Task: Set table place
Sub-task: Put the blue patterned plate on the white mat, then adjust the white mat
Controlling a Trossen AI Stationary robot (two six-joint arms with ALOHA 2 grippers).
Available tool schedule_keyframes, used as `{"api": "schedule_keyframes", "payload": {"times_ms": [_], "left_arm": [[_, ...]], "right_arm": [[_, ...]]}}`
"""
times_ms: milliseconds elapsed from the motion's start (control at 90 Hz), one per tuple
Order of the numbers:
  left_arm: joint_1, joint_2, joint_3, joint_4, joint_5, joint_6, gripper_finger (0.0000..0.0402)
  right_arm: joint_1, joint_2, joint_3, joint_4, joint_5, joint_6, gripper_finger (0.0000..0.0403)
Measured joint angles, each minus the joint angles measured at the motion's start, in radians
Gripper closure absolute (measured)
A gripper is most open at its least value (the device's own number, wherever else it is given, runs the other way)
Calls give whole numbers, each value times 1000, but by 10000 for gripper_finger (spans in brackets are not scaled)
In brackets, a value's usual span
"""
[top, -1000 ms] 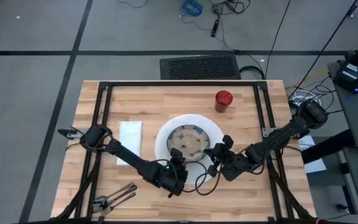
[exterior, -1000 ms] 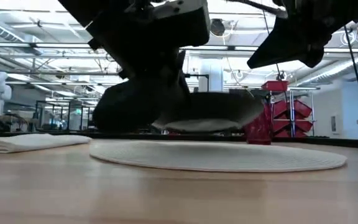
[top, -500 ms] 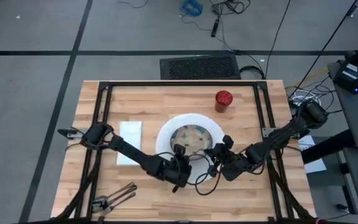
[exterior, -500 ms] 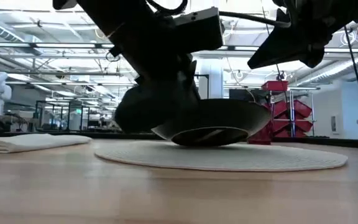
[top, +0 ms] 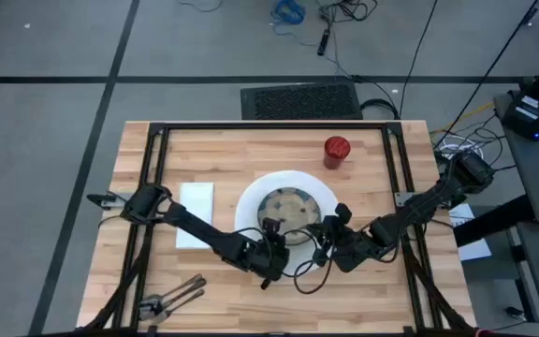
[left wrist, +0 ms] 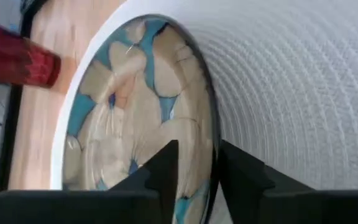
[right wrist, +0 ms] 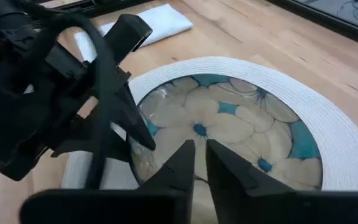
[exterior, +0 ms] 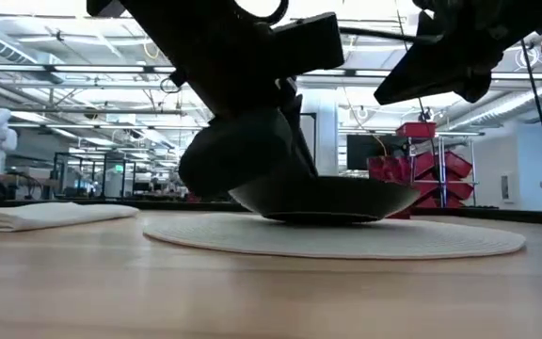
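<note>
A pale plank desk (top: 241, 154) with a black frame is seen. A white ribbed placemat (top: 251, 201) carries a bowl (top: 286, 208) patterned with beige petals on blue. A red cup (top: 336, 150), a white napkin (top: 195, 208) and dark cutlery (top: 178, 298) are shown.

The table (top: 251, 159) is pale wood in jointed planks with a matt finish, framed by black metal. The placemat (right wrist: 328, 134) is white and matt, its surface ridged with fine concentric rings like woven cord, while the bowl (right wrist: 229, 127) on it looks glazed and smooth inside, glossy over a beige and blue flower pattern, with a thin dark rim. The napkin (top: 196, 213) is soft white cloth, the cutlery (top: 171, 299) dull dark metal, the cup (top: 336, 150) red with a ribbed surface, and both grippers' fingers (left wrist: 163, 171) are matt black.
</note>
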Motion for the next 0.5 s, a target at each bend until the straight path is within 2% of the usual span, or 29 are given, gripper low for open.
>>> {"api": "schedule_keyframes", "payload": {"times_ms": [222,389,500], "left_arm": [[-25,-68,4,-23,-4,-54,281],[-45,-169,19,-18,-3,-59,280],[-49,-223,20,-106,-2,-97,280]], "right_arm": [[0,0,0,-29,-102,22,315],[0,0,0,-91,-143,87,302],[3,-1,-1,-119,-206,123,299]]}}
